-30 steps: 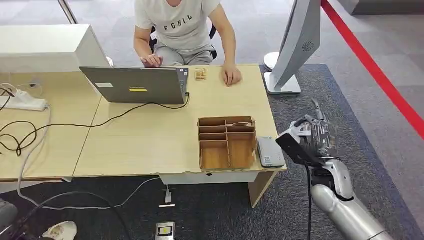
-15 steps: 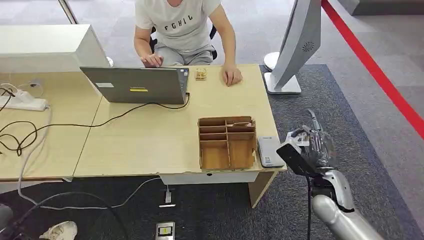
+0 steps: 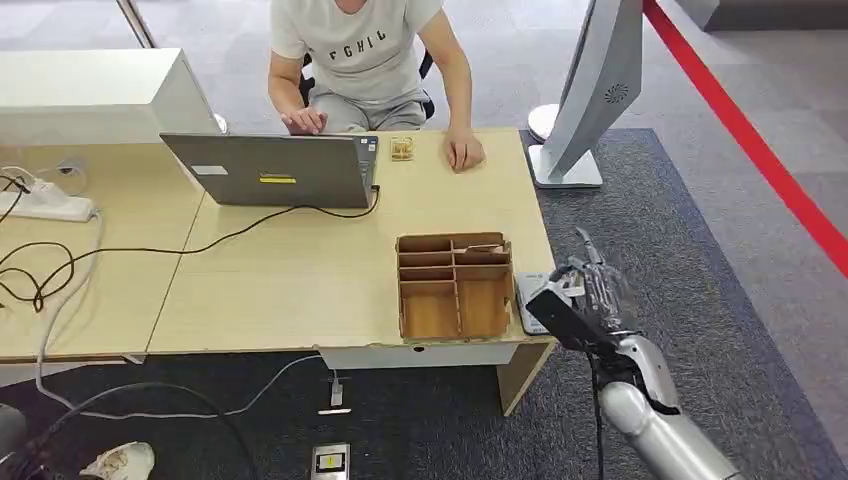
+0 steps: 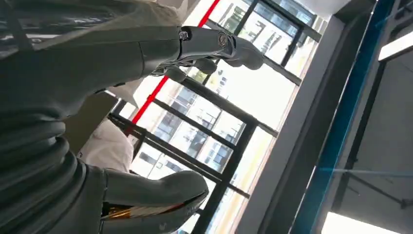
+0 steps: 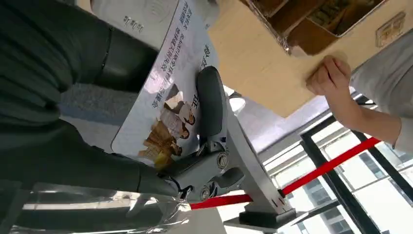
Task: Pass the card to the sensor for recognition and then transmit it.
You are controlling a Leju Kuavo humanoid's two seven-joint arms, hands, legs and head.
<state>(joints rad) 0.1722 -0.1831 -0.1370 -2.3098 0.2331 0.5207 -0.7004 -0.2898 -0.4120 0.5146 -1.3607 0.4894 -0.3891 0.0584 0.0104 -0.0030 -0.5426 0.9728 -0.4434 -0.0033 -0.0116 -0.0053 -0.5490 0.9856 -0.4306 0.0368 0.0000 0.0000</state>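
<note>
Currently one white printed plastic card (image 5: 163,105), with small text and a colour picture on its face, is pinched in the right robot hand (image 3: 585,295), a dark finger (image 5: 211,105) lying across it. That robot hand hangs at the corner of the light wooden tabletop (image 3: 300,280), just above one flat grey-white card sensor (image 3: 532,300) lying on it. Judging from this, the card is picked up and nearly at the reader; recognition looks about to happen or not yet finished, and passing the card on is left to do.

Just beyond the sensor from the robot hand stands one brown cardboard divider box (image 3: 455,285). Further off are one grey laptop (image 3: 270,172) and one person in a pale T-shirt (image 3: 365,50), who probably receives the card. The left robot hand (image 4: 146,122) holds nothing, its fingers apart, raised toward window frames.
</note>
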